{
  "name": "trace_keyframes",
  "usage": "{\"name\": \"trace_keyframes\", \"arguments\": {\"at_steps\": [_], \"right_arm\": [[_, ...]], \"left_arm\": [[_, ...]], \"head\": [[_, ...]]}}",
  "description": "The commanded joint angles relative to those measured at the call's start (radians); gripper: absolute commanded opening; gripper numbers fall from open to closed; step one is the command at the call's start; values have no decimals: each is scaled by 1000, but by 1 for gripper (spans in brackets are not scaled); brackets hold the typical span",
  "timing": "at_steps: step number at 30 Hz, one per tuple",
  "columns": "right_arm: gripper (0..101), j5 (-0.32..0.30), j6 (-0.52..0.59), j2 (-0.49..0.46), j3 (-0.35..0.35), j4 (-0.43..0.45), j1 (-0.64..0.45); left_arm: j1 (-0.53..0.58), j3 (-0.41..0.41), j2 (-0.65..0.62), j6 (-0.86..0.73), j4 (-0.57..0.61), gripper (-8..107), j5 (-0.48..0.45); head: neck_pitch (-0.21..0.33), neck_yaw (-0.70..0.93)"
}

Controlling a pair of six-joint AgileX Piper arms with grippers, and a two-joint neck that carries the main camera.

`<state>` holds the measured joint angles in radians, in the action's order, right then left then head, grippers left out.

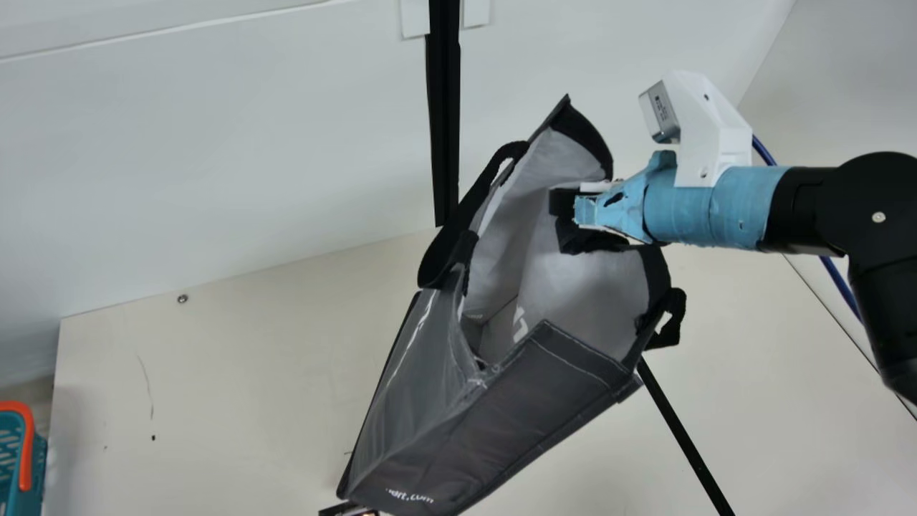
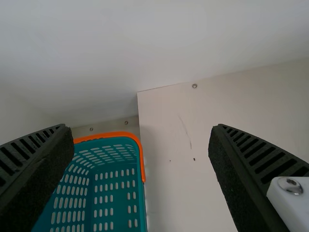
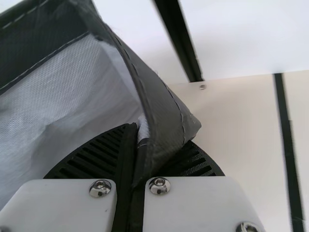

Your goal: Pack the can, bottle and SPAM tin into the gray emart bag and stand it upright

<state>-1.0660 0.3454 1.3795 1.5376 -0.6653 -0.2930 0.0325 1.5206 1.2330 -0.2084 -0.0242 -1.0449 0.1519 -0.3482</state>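
In the main view my right gripper [image 1: 566, 206] is shut on the edge of the gray bag [image 1: 494, 423]. The bag slants from upper right to lower left, its mouth gaping and its pale lining and part of its inner bottom showing; folds hide the rest of the inside. Its black handles hang at both sides. In the right wrist view the fingers of my right gripper [image 3: 137, 140] pinch a fold of the bag [image 3: 161, 111]. My left gripper [image 2: 140, 129] has its fingers wide apart in the left wrist view, nothing between them, by a basket.
A teal basket [image 2: 140, 188] with an orange rim stands beside the cream table [image 2: 169, 145]. The white wall [image 1: 215, 143] rises behind the table, with a black upright strip [image 1: 445, 115] on it. A small dark thing [image 1: 337, 509] pokes out below the bag.
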Motion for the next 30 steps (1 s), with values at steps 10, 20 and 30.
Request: {"name": "trace_keyframes", "arguments": {"at_steps": [10, 20, 30], "right_arm": [[0, 42, -67, 6, 56, 172, -22], [0, 49, -113, 19, 136, 314, -55], [0, 6, -130, 31, 221, 470, -78]], "left_arm": [[0, 0, 0, 0, 0, 90, 0], [0, 0, 0, 0, 0, 90, 0], [0, 0, 0, 0, 0, 90, 0]], "head": [[23, -1], [23, -1], [23, -1]]}}
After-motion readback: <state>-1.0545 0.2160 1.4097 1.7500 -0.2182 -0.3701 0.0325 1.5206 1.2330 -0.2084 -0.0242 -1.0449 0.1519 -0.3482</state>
